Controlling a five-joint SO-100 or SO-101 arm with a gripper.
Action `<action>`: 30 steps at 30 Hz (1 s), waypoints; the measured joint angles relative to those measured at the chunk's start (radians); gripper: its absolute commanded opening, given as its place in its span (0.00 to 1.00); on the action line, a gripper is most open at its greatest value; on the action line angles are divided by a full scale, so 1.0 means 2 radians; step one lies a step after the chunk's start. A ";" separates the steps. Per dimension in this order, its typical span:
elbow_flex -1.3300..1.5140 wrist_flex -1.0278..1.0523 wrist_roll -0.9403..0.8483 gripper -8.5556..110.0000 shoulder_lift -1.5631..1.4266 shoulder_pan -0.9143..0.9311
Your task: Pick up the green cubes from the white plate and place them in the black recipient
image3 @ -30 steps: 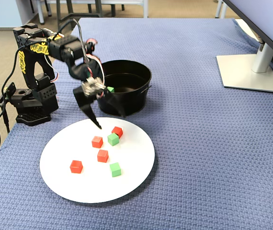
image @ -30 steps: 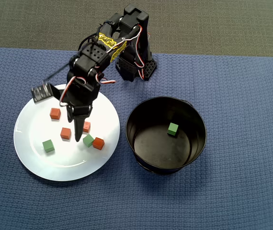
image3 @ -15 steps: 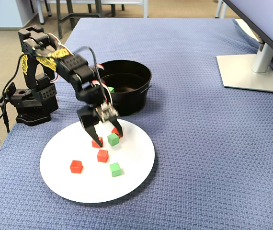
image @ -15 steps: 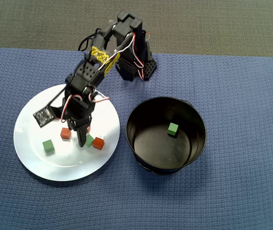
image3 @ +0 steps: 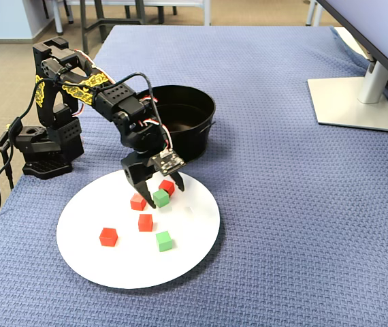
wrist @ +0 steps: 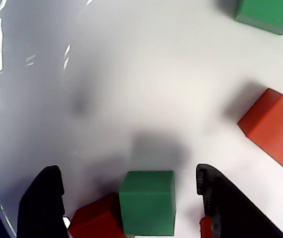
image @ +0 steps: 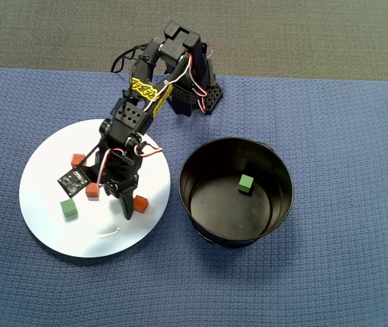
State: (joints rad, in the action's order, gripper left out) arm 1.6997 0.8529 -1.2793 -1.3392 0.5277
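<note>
Straddling a green cube (wrist: pixel 148 202), the gripper (wrist: pixel 131 206) stood partly open over the white plate (wrist: pixel 131 74), one finger on each side of the cube. A red cube (wrist: pixel 94 220) touched that cube at about 8 o'clock in the wrist view. Closing well likely required centring on the green cube so the red one stayed out. A second green cube (image3: pixel 164 240) lay toward the plate's 4 o'clock in the fixed view; another (image: pixel 246 182) sat inside the black pot (image: pixel 201 160).

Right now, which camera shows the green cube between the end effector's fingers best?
The wrist view: the green cube sits large and sharp between the open fingers. The fixed view shows it small beneath the end effector. Overhead, the arm hides it.
</note>
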 measured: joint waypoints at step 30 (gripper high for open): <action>0.042 0.002 0.018 0.07 0.000 -0.022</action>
State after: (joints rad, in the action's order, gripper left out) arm 1.7840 0.8560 -1.2441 -1.3392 0.4832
